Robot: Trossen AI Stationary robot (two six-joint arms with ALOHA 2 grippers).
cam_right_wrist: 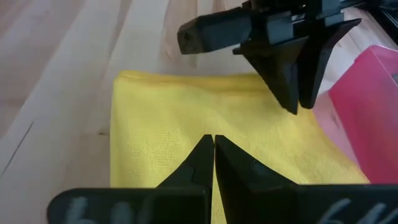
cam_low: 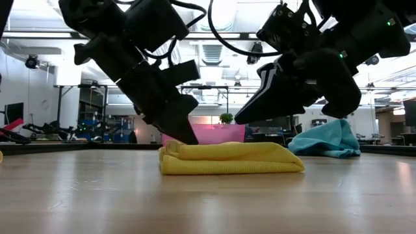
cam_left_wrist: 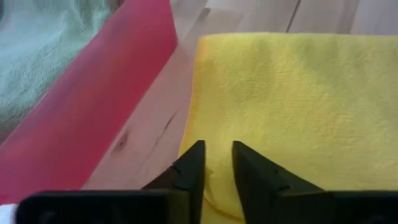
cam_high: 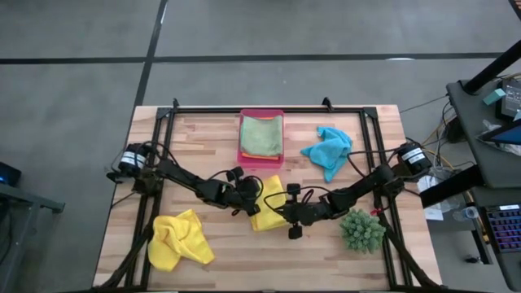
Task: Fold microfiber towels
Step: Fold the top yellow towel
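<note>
Pinching nothing visible, the narrowly parted left end effector (cam_left_wrist: 216, 167) stands at the folded yellow towel's (cam_high: 269, 203) pink-tray-side edge; right end effector (cam_right_wrist: 213, 163), pressed together, hovers above it.

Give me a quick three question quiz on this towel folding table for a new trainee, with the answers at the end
1. True or false: the pink tray already holds folded towels.
2. Which towel lies beside the plant? A) turquoise towel B) folded yellow towel C) crumpled yellow towel
3. Fill in: the right gripper has its jaws ____ above the folded yellow towel.

Key:
1. True; a green towel lies on top.
2. B
3. shut
</note>
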